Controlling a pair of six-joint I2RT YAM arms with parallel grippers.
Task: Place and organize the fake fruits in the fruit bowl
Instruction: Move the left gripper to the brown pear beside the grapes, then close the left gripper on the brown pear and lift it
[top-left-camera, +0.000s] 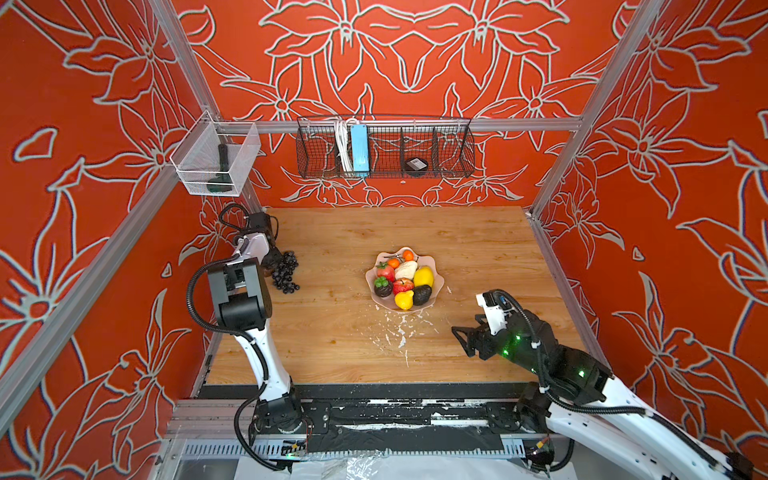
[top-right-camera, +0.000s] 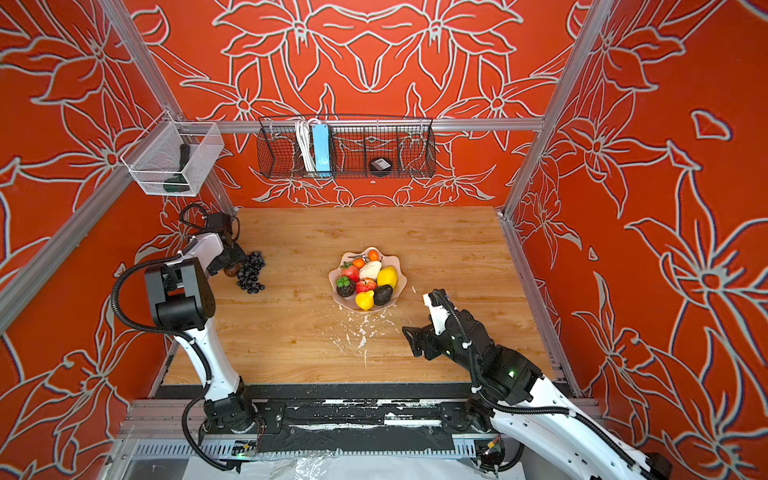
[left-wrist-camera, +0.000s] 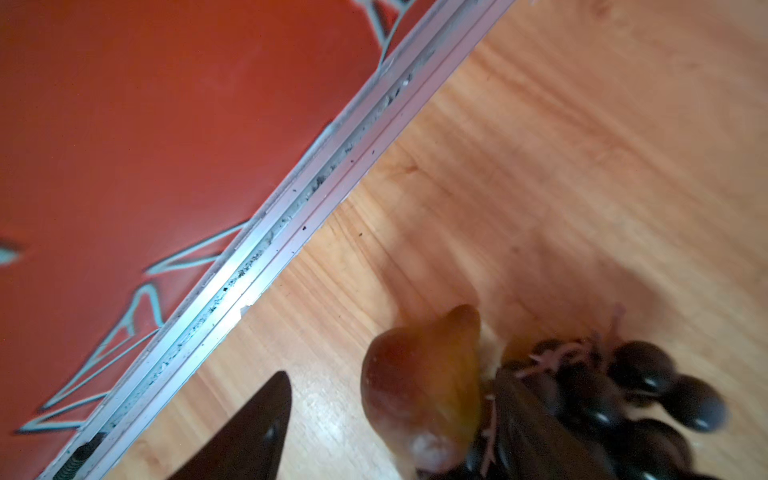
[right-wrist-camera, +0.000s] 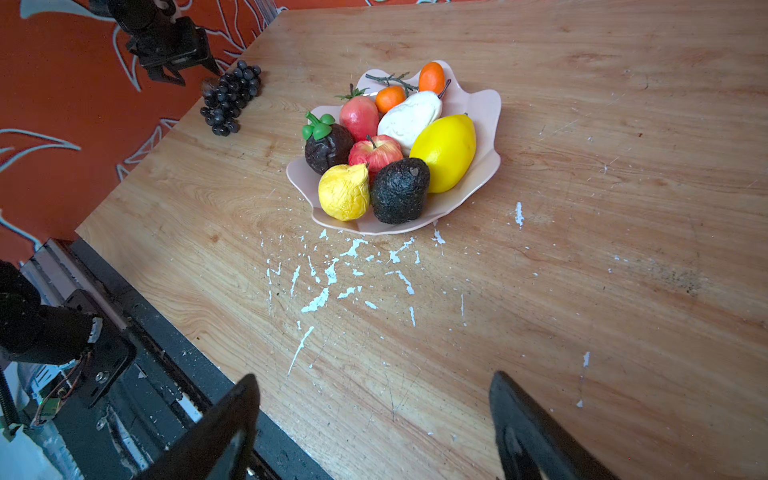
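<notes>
The pale pink fruit bowl (top-left-camera: 439, 277) (top-right-camera: 398, 266) (right-wrist-camera: 484, 108) sits mid-table. It holds several fake fruits, among them a yellow lemon (top-left-camera: 423, 276) (right-wrist-camera: 444, 153), a red apple (right-wrist-camera: 375, 153) and a dark avocado (right-wrist-camera: 400, 191). A black grape bunch (top-left-camera: 286, 270) (top-right-camera: 251, 272) (right-wrist-camera: 230, 97) lies at the table's far left. My left gripper (top-left-camera: 272, 266) (top-right-camera: 228, 266) (left-wrist-camera: 395, 374) is open there, its jaws either side of a brown fruit (left-wrist-camera: 419, 382) (top-right-camera: 231, 272). One finger presses into the grapes (left-wrist-camera: 640, 386); a gap shows at the other finger. My right gripper (top-left-camera: 461, 341) (top-right-camera: 411, 341) (right-wrist-camera: 374, 376) hangs open and empty at the front right.
An aluminium rail (left-wrist-camera: 291, 216) and the red wall run close beside the left gripper. White chipped marks (top-left-camera: 399, 332) (right-wrist-camera: 328, 274) lie on the table in front of the bowl. A black wire basket (top-left-camera: 384, 149) and a white mesh box (top-left-camera: 214, 164) hang on the walls.
</notes>
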